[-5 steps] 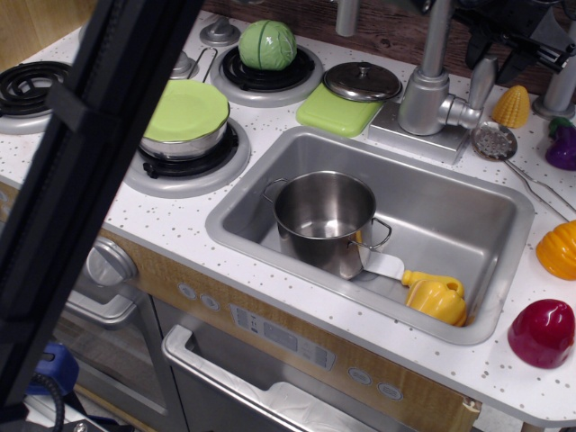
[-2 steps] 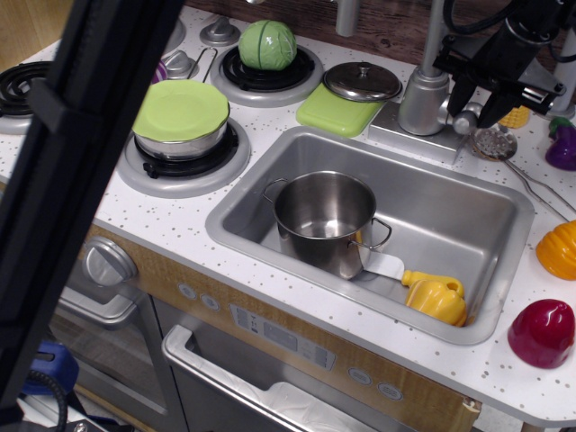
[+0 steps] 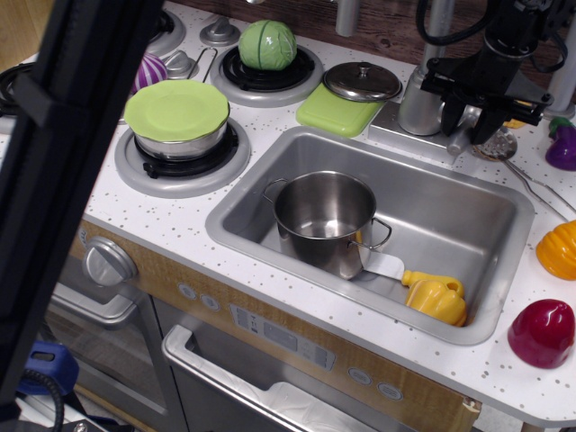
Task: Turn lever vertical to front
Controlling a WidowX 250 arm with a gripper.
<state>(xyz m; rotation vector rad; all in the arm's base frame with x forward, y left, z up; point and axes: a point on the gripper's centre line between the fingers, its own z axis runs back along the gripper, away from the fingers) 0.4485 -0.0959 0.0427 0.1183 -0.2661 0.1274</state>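
Observation.image looks down across a toy kitchen, where the black claw (image 3: 474, 106) sits low against the right side of the tap body (image 3: 423, 101), at the back edge of the sink (image 3: 504, 202). The lever (image 3: 462, 137) shows as a short silver paddle poking down and forward from between the dark fingers (image 3: 450, 94), tilted toward the sink rather than upright. The fingers appear to bracket it from both sides, probably so a sweep of the wrist can carry it forward; whether they actually pinch it cannot be told, since the claw's body hides the contact.

Placement looks deliberate: coming in from the right keeps the arm clear of the tap pipe (image 3: 438, 18) and of the lidded dish (image 3: 363, 83) on the green mat (image 3: 335, 112).

A pot (image 3: 324, 219) stands in the sink with a yellow pepper (image 3: 437, 297) beside it. On the white speckled tabletop (image 3: 171, 220) are burners, one holding a cabbage (image 3: 267, 44), another a pan under a green lid (image 3: 176, 110). A red fruit (image 3: 542, 333) and an orange one (image 3: 559, 249) lie at right. Wood-fronted oven controls run below, and a dark out-of-focus beam (image 3: 63, 162) crosses the left foreground.
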